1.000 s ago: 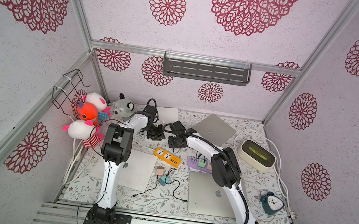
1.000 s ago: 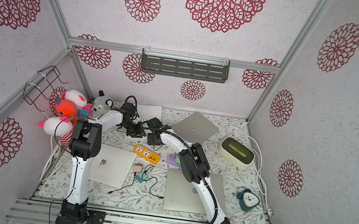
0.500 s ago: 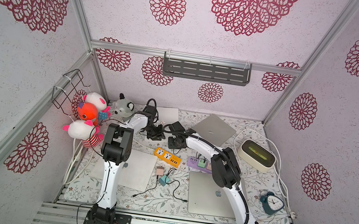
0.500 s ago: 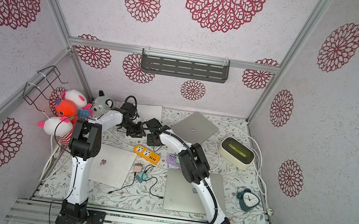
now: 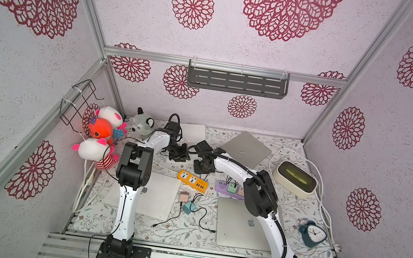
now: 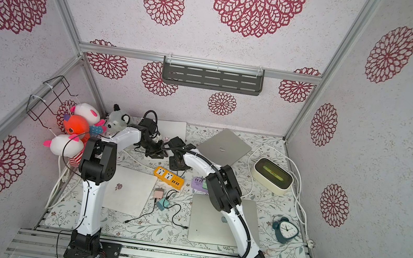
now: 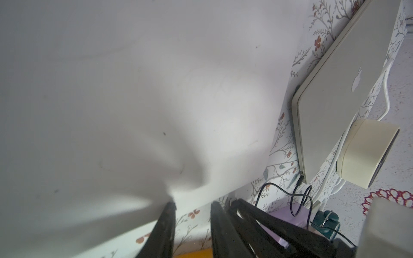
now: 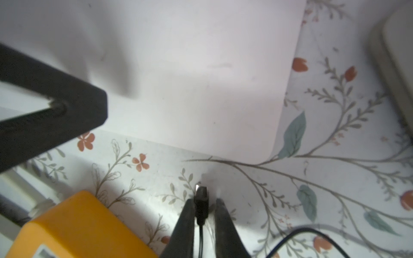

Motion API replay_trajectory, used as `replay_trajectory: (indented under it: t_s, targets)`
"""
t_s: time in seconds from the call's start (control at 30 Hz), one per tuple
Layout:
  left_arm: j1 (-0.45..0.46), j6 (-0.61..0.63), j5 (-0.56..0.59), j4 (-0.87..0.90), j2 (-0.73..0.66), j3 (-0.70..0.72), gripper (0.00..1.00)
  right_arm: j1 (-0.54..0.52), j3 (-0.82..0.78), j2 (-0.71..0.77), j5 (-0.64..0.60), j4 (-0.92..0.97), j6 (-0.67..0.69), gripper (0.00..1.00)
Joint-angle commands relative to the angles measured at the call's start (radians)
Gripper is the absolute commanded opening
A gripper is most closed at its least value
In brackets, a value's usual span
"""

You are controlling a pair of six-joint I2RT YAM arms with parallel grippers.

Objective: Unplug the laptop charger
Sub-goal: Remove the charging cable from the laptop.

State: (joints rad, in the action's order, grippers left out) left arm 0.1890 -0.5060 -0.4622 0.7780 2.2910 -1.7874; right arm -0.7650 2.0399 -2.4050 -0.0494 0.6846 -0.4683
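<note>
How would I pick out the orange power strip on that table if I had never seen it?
Start at the flowered table and look to its middle. There, by the far corner of the white laptop, lies a short power strip. It is bright orange, while the purple strip next to it is pale and has plugs in it.

The right arm's fingers [image 8: 186,223] are black, and the plug [image 8: 201,197] between them is black with a silver tip. Beside them the power strip [image 8: 73,225] is orange-yellow. Beyond their tips the laptop lid [image 8: 190,78] is plain white, and the tabletop [image 8: 335,160] under them is white, printed with grey twigs, teal leaves and rust-red flowers. The left arm's fingers [image 7: 164,232] are black too
</note>
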Motion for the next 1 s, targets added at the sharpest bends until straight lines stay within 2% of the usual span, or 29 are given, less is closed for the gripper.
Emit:
replay_trajectory:
  t_s: [0.0, 0.23, 0.4, 0.7, 0.97]
  targets:
    - [-0.003, -0.004, 0.033, 0.023, -0.017, 0.023, 0.31, -0.005, 0.037, 0.065, -0.02, 0.067, -0.017, 0.24]
    - [0.013, -0.009, 0.054, 0.03, -0.073, 0.022, 0.34, -0.01, 0.027, 0.155, -0.064, 0.084, -0.012, 0.3]
    - [0.039, -0.015, 0.076, 0.039, -0.124, 0.026, 0.37, -0.016, -0.04, 0.273, -0.114, 0.071, -0.018, 0.33]
    - [0.111, -0.031, 0.116, 0.038, -0.202, 0.065, 0.4, -0.028, -0.226, 0.479, -0.168, 0.048, -0.058, 0.37]
    - [0.207, -0.082, 0.13, -0.026, -0.285, 0.157, 0.42, -0.048, -0.462, 0.689, -0.263, 0.054, -0.144, 0.39]
